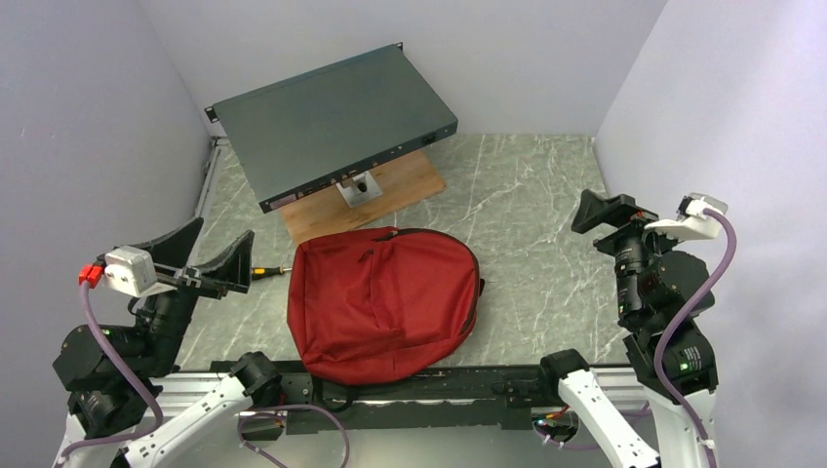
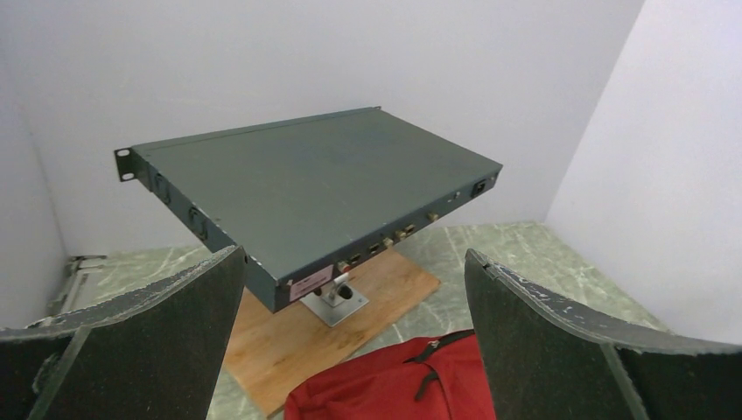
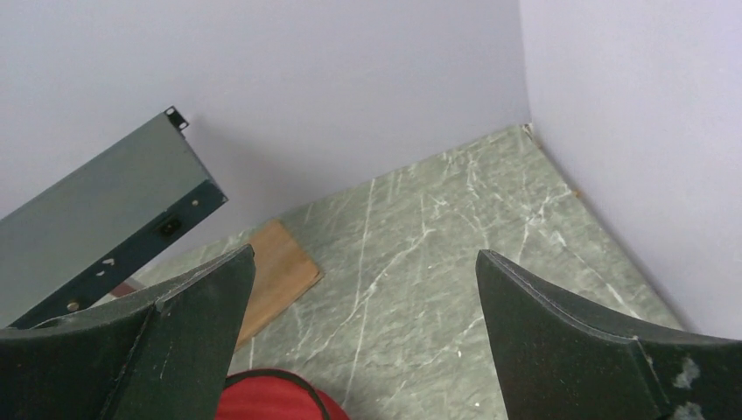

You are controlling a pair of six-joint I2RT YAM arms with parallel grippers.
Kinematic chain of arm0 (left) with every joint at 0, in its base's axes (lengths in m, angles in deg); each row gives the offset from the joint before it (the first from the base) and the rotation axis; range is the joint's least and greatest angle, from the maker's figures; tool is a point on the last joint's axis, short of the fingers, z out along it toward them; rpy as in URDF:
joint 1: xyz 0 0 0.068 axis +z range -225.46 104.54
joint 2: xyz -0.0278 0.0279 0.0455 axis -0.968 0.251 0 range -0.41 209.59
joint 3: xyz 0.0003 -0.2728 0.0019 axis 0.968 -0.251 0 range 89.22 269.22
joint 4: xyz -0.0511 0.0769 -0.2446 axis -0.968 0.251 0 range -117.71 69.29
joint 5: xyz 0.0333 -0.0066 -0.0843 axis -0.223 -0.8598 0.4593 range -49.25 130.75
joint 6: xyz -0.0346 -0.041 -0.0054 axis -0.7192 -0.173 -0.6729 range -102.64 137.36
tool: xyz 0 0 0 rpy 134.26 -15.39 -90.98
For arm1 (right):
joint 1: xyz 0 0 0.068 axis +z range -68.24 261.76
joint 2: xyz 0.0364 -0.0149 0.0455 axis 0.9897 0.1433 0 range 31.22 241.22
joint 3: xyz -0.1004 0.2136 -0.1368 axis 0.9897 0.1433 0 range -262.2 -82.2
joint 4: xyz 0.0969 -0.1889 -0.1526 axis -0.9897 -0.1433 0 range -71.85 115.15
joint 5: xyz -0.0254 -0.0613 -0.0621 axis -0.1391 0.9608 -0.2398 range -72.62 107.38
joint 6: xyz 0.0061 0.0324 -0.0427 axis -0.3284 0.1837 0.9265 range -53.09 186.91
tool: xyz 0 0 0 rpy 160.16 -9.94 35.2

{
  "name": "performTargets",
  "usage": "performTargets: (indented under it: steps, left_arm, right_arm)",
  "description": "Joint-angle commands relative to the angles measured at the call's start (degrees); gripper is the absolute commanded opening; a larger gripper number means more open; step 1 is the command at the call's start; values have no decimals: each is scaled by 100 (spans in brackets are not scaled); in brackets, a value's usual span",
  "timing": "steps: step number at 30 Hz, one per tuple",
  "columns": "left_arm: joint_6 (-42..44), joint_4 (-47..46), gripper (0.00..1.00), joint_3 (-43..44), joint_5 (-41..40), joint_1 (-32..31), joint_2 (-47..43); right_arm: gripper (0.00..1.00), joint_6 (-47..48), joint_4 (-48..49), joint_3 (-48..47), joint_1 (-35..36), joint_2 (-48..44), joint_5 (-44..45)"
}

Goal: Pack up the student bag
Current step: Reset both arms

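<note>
The dark red student bag (image 1: 385, 302) lies flat on the marble table near the front edge, front pocket up, black top loop toward the right. Its far edge shows in the left wrist view (image 2: 394, 385) and a corner in the right wrist view (image 3: 262, 398). My left gripper (image 1: 210, 252) hangs open and empty just left of the bag, above the table; its jaws stand wide apart (image 2: 354, 262). My right gripper (image 1: 600, 213) is open and empty, raised to the right of the bag (image 3: 365, 254). No books are in view.
A flat dark-grey rack unit (image 1: 332, 122) sits tilted on a metal post over a wooden board (image 1: 390, 190) behind the bag. A small yellow-tipped object (image 1: 268, 271) lies by the bag's left edge. Walls close in left, back and right.
</note>
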Motion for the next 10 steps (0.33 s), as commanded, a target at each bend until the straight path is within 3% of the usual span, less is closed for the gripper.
performTargets:
  steps: [1,10]
  left_arm:
    - [403,-136,100,111,-270,4,-9]
    - [336,-145,100,73,-254,8,24]
  right_arm:
    - [100,175,48,-212,7,-88,453]
    - [100,239,-42,-247,11,39,236]
